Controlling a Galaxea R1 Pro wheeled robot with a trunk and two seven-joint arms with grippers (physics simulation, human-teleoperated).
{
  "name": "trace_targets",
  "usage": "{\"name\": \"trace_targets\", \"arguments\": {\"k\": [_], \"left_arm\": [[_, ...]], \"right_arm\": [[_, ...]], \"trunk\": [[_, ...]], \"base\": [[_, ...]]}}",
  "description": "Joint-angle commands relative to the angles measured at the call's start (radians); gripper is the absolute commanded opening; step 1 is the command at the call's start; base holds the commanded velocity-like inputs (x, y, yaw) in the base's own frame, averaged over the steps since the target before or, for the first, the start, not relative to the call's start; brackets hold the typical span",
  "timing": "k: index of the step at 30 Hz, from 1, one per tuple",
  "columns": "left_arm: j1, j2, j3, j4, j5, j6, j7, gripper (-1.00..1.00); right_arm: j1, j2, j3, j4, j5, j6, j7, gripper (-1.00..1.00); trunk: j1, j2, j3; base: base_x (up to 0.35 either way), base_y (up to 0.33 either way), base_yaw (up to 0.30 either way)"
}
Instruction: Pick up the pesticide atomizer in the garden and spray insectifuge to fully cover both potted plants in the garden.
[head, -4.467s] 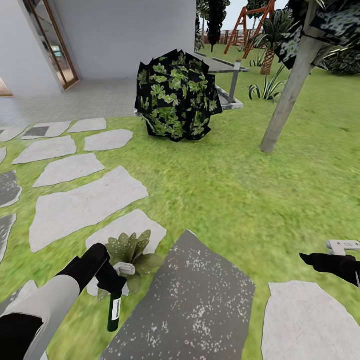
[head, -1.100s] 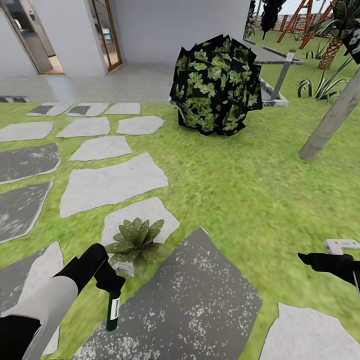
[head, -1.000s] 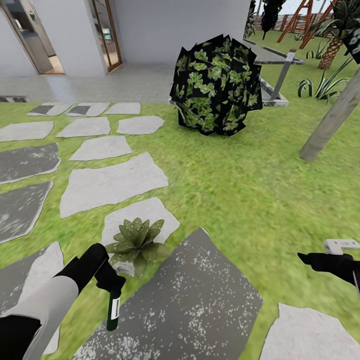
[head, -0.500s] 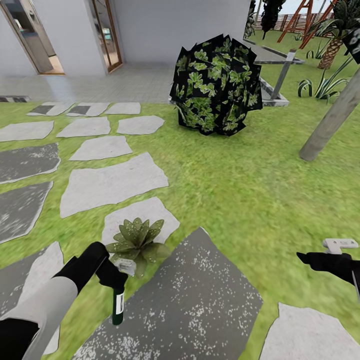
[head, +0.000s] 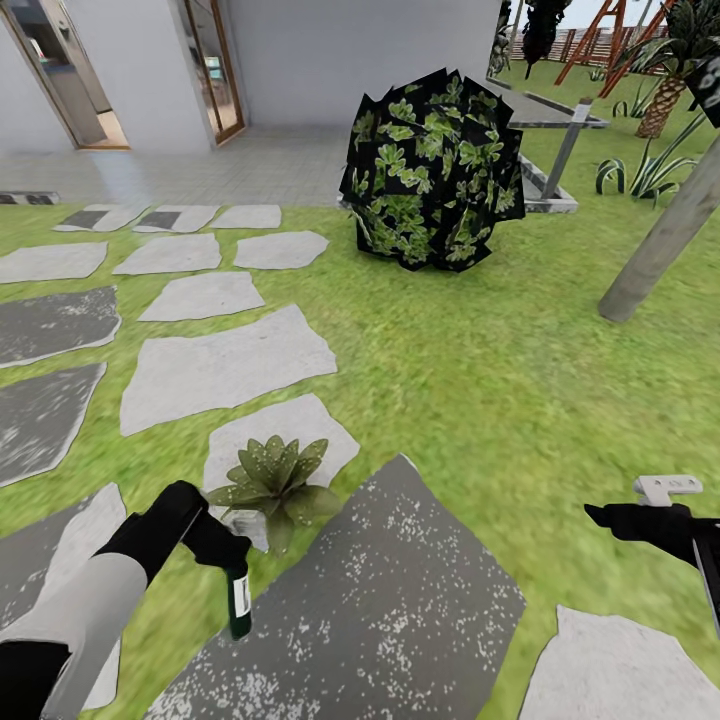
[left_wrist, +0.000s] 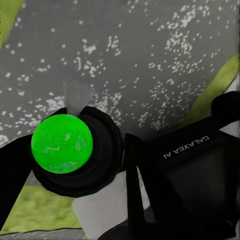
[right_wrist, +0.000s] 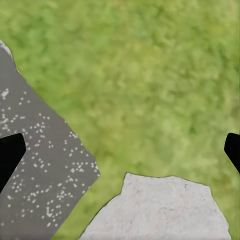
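My left gripper (head: 222, 549) is shut on the pesticide atomizer (head: 238, 598), a slim dark green bottle with a white label that hangs downward from the fingers. The left wrist view looks along the bottle at its round bright-green top (left_wrist: 61, 143), with dark fingers (left_wrist: 134, 170) on either side. Just beyond the gripper stands a potted plant (head: 275, 478), a low rosette of pointed green leaves at the edge of a pale stepping stone. The atomizer's top is right beside its near leaves. At the right, my right gripper (head: 596, 515) hovers open over the lawn, its fingertips (right_wrist: 10, 155) wide apart and holding nothing.
A large speckled dark stone (head: 380, 600) lies below the atomizer, with several pale stepping stones (head: 225, 365) to the left. A dark round shrub (head: 432, 168) stands ahead, a leaning tree trunk (head: 660, 245) to the right, and house doors (head: 210, 65) at the back left.
Since 4.5 s ago the whole view has swung left. In the last second my left arm carried the atomizer slightly up and toward the potted plant; the right gripper rose a little.
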Motion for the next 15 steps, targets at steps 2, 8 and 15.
{"name": "trace_targets", "arguments": {"k": [2,8,15], "left_arm": [[0.000,0.000,0.013,-0.003,-0.010,0.000,-0.010,-1.00],[0.000,-0.004,0.030,-0.006,-0.010,-0.022,-0.009,-1.00],[0.000,-0.013,0.023,-0.007,-0.010,-0.031,-0.009,-1.00]], "right_arm": [[-0.001,0.000,-0.001,-0.001,0.010,0.003,0.010,1.00],[-0.001,0.000,0.000,-0.001,0.011,0.003,0.010,1.00],[-0.001,0.000,0.001,-0.001,0.011,0.003,0.010,1.00]], "trunk": [[0.000,0.000,-0.001],[0.000,0.000,-0.001],[0.000,0.000,-0.001]], "base": [[0.000,0.000,0.000],[0.000,0.000,0.000],[0.000,0.000,0.000]]}}
